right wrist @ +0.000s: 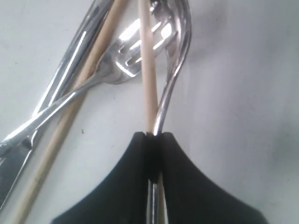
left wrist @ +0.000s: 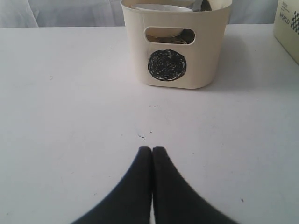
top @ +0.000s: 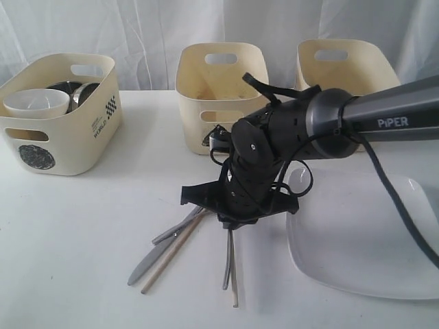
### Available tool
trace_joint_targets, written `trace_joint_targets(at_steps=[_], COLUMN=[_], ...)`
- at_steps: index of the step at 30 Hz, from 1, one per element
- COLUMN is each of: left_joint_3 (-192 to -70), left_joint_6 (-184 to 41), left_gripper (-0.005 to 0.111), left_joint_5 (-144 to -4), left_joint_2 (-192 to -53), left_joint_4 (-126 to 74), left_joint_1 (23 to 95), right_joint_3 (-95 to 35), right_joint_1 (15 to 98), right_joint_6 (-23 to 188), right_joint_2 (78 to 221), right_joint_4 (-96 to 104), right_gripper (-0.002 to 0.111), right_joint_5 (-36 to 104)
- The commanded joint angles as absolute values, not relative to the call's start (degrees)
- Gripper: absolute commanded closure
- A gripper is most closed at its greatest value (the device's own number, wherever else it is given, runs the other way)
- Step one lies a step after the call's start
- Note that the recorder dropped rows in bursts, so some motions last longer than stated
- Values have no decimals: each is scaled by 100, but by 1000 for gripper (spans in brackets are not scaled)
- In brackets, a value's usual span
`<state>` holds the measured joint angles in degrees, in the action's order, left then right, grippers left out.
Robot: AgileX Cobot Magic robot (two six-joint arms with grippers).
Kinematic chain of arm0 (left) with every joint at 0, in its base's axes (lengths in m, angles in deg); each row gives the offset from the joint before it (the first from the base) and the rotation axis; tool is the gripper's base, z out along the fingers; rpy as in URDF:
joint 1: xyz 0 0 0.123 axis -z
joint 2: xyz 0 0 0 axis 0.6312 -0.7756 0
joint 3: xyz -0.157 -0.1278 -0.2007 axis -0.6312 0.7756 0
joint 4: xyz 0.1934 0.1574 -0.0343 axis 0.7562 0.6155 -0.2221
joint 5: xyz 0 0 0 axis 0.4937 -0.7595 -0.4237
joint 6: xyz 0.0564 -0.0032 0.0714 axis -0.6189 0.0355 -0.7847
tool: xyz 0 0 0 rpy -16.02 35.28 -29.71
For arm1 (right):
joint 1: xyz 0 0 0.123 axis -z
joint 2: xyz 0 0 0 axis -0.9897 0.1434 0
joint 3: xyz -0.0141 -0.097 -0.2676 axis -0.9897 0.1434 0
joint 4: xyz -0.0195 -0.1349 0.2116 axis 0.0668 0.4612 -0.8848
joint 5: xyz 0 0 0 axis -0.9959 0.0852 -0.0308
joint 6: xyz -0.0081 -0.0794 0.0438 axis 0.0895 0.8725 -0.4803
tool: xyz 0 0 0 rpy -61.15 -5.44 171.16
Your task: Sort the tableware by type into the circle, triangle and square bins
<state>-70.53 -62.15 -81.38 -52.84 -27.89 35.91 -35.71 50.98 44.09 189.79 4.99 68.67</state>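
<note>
Right fingers (right wrist: 117, 177) clamp the spoon (right wrist: 179, 60) handle and a chopstick (right wrist: 146, 70) together, while left fingers (left wrist: 135, 186) rest pressed together, so lift straight up without dragging the crossed fork (right wrist: 122, 65).

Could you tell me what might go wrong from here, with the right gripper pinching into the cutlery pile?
1. The right gripper is shut on a chopstick and the spoon handle together. Pinched side by side, one of these thin items could slip or swing out on lifting.
2. The fork has its tines under that chopstick and beside the spoon, so it may get dragged or flicked.
</note>
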Motion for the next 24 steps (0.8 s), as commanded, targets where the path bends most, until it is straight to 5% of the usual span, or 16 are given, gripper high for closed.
trace_joint_targets(at_steps=[1, 24], left_joint_3=[-7037, -7037], left_joint_6=[-6177, -6167], left_gripper=[107, 107], left_joint_5=[-8156, -8156], left_joint_2=[-5254, -5254], left_joint_4=[-2811, -2811], left_joint_1=[3588, 3588], right_joint_3=[-3544, -3138], right_joint_1=[5154, 5331], right_joint_6=[4712, 4815], right_joint_2=[18769, 18012], right_joint_4=[545, 662], right_gripper=[108, 108], right_joint_5=[6805, 5963])
